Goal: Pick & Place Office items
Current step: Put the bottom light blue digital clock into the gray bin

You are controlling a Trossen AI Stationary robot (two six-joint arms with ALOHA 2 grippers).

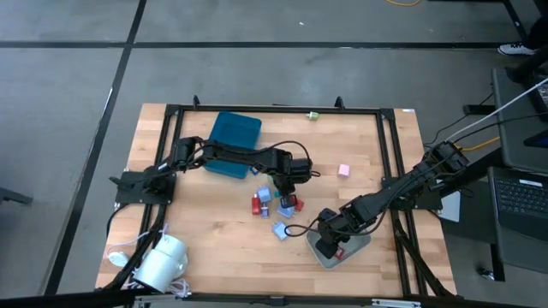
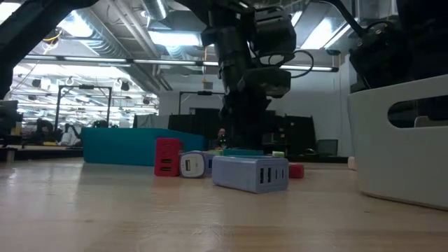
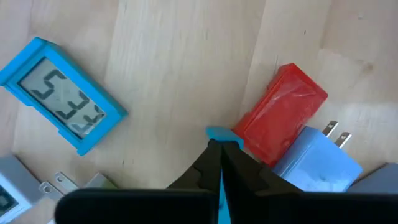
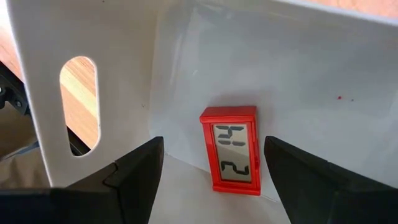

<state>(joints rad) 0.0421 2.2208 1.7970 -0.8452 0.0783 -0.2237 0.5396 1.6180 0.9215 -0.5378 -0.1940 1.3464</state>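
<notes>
Office items are the small coloured gadgets here, and most sit in a loose cluster near the middle of the counter (image 1: 205, 248): a red block (image 3: 281, 116) touching a light blue plug adapter (image 3: 317, 160), and a blue clock (image 3: 60, 94) lying flat a little apart from them, with a grey charger (image 2: 250, 173) nearest the low camera. A pink item (image 1: 343, 170) lies well apart towards the right, and a small green one (image 1: 314, 114) rests at the far edge. One red clock (image 4: 235, 149) already lies inside the pale grey tray (image 1: 360, 244), face up near a wall, which suggests that tray is the drop-off. The right end effector (image 4: 211, 180) hangs over it with its fingers spread wide on either side of the clock, touching nothing, a posture that fits a release just made. The left end effector (image 3: 219, 163) is over the cluster with its fingers shut on nothing above a thin blue piece (image 3: 219, 133), just beside the red block; what that piece is cannot be told. The dark teal tray (image 1: 234, 133) sits at the far left of the cluster, probably the left arm's destination. Crowding matters: lifting the thin blue piece could nudge the red block and adapter.
</notes>
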